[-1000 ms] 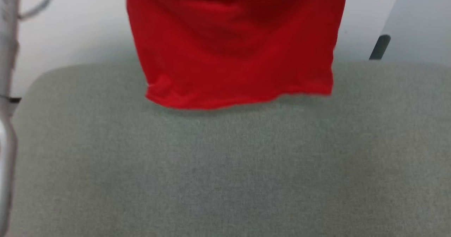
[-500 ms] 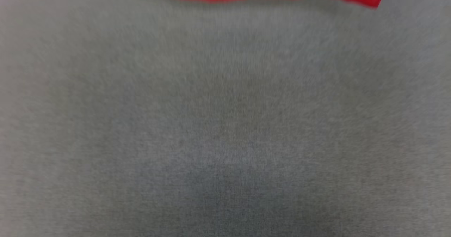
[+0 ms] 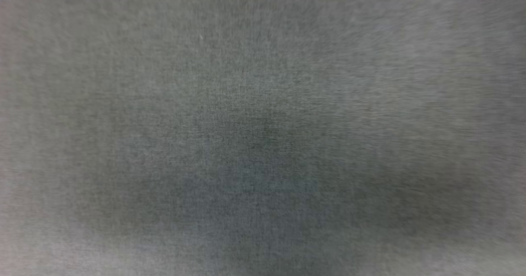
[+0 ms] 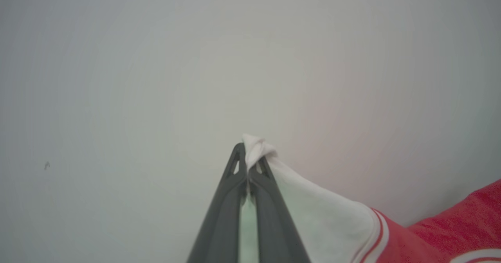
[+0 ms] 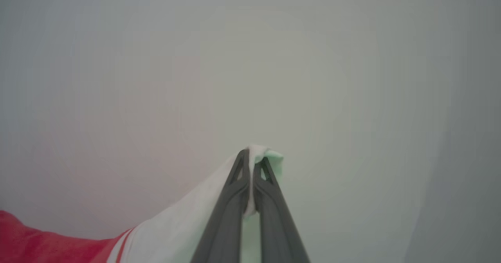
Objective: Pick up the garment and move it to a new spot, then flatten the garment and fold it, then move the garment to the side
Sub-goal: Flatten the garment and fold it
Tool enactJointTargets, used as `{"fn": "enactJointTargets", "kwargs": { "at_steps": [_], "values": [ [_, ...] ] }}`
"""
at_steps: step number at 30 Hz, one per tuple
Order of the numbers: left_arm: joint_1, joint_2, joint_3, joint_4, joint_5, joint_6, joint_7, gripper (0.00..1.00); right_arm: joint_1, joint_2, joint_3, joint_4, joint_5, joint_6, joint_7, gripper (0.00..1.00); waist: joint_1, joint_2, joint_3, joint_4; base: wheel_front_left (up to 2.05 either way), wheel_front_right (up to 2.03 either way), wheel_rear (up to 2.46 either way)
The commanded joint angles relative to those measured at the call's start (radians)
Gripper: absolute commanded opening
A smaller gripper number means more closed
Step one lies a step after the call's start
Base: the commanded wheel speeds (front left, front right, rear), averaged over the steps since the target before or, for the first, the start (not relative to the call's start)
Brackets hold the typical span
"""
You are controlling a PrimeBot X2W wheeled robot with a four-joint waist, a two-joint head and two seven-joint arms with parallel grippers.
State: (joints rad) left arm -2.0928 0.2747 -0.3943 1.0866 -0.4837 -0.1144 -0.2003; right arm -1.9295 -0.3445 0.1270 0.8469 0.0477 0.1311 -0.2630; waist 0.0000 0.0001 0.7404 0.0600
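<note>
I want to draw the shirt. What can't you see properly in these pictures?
Garment: its red body is cut off by the bottom and right edges, left wrist view; bottom-left corner, right wrist view.
Sleeve tips: pinched inside the left gripper and the right gripper.
Grey surface: blurred, head view.

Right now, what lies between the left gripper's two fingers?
A white sleeve tip of the garment, pinched between those fingers, in the left wrist view.

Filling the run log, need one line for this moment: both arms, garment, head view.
left gripper: jaws shut on garment white sleeve | right gripper: jaws shut on other white sleeve | head view: blurred grey fabric surface
</note>
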Motion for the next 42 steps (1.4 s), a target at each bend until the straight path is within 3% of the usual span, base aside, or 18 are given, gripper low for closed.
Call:
{"fn": "enactJointTargets", "kwargs": {
  "at_steps": [1, 11, 17, 21, 27, 31, 42],
  "values": [
    [-0.007, -0.003, -0.001, 0.004, -0.005, -0.002, -0.008, 0.00, 0.010, 0.003, -0.007, -0.007, -0.007, -0.001, -0.001, 0.00, 0.0000, -0.0001, 0.147, 0.062, 0.00, 0.00, 0.00],
    [0.073, -0.038, -0.026, 0.096, -0.027, -0.014, -0.045, 0.00, 0.090, 0.045, 0.005, 0.038, -0.023, -0.001, -0.001, 0.00, 0.0000, -0.0001, 0.175, 0.083, 0.00, 0.00, 0.00],
    [0.154, -0.048, -0.053, 0.141, -0.064, -0.016, 0.034, 0.00, 0.142, 0.053, 0.066, 0.114, 0.099, -0.001, -0.001, 0.00, 0.0000, -0.0001, 0.089, 0.080, 0.00, 0.00, 0.00],
    [0.265, -0.044, -0.090, 0.132, -0.114, -0.017, 0.126, 0.00, 0.223, 0.058, 0.132, 0.165, 0.253, -0.001, 0.049, 0.00, 0.0000, -0.0001, -0.017, 0.072, 0.00, 0.00, 0.00],
    [0.481, -0.018, -0.171, 0.062, -0.174, -0.015, 0.185, 0.00, 0.418, -0.014, 0.263, 0.116, 0.450, -0.001, 0.183, 0.00, 0.0000, -0.0001, -0.192, 0.071, 0.00, 0.00, 0.00],
    [0.630, 0.015, -0.214, -0.004, -0.222, -0.015, 0.193, 0.00, 0.570, -0.101, 0.332, 0.031, 0.578, -0.001, 0.304, 0.00, 0.0000, -0.0001, -0.290, 0.079, 0.00, 0.00, 0.00],
    [1.013, 0.145, -0.254, -0.177, -0.337, -0.015, 0.199, 0.00, 1.021, -0.281, 0.357, -0.225, 0.837, -0.001, 0.525, 0.00, 0.0000, -0.0001, -0.531, 0.073, 0.00, 0.00, 0.00]
  ]
}}
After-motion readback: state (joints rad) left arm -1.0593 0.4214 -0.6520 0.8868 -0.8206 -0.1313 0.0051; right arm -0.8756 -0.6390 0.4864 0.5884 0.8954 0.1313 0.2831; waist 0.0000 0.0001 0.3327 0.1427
